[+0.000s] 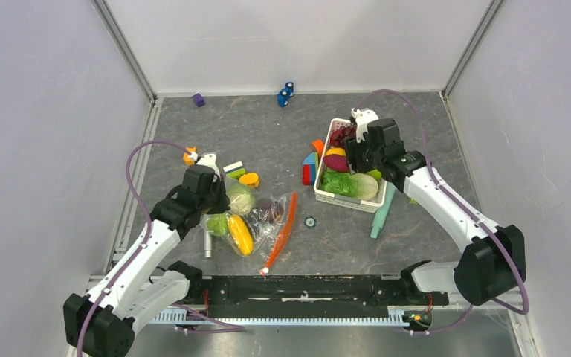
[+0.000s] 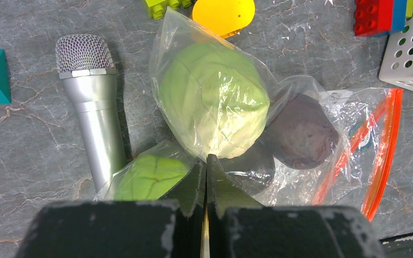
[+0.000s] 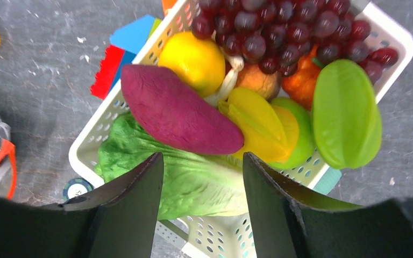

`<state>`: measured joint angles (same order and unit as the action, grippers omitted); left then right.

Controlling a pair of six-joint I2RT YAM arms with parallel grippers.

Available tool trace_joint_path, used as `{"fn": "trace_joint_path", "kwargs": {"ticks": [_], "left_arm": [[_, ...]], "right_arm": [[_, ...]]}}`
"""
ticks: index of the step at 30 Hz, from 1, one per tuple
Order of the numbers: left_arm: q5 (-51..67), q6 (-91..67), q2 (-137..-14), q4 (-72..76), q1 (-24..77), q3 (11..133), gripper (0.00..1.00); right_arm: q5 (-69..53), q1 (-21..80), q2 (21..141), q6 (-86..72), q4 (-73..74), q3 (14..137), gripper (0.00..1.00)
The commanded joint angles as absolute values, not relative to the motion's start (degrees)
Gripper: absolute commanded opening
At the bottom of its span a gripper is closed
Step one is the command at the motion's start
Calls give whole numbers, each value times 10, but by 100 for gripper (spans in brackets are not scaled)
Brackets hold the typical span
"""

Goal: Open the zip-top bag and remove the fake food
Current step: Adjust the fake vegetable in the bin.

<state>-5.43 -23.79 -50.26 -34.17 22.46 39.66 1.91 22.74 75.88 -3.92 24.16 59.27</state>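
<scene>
The zip-top bag (image 1: 264, 223) lies left of centre, its red-orange zipper strip (image 1: 286, 230) on the right side. Inside it are a pale green cabbage (image 2: 212, 102), a round green fruit (image 2: 148, 177), a yellow corn cob (image 1: 239, 234) and a dark eggplant (image 2: 301, 131). My left gripper (image 2: 207, 160) is shut, pinching the bag's plastic between the cabbage and the green fruit. My right gripper (image 3: 201, 161) is open and empty above the white basket (image 3: 80, 156). The magenta sweet potato (image 3: 177, 115) lies in the basket just beyond its fingertips.
The basket also holds lettuce (image 3: 193, 183), dark red grapes (image 3: 279, 27) and other toy fruit. A silver microphone (image 2: 94, 107) lies left of the bag. Building blocks (image 1: 310, 167) sit beside the basket, a teal cylinder (image 1: 381, 212) to its right, and a small round chip (image 1: 310, 222) is near the zipper.
</scene>
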Motion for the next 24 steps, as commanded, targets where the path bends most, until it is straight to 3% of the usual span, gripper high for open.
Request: {"fn": "trace_joint_path", "kwargs": {"ticks": [1,7,12,16,24], "left_arm": [[-48,-215,-503,-329,221,411,2],[-48,-215,-502,-328,221,410,2],[-49,-216,-501,-329,221,410,2],[-49,-215,-502,-329,221,410,2],[-49,-216,-503,-328,221,410,2]], "right_arm": [[-17,225,734,-28,233,641,62],[-92,238,781,-5,229,681,61],[-114,266,842,54,258,720,67],[-89,282,892,96,296,762,71],[-4,286,927,123,322,767,70]]}}
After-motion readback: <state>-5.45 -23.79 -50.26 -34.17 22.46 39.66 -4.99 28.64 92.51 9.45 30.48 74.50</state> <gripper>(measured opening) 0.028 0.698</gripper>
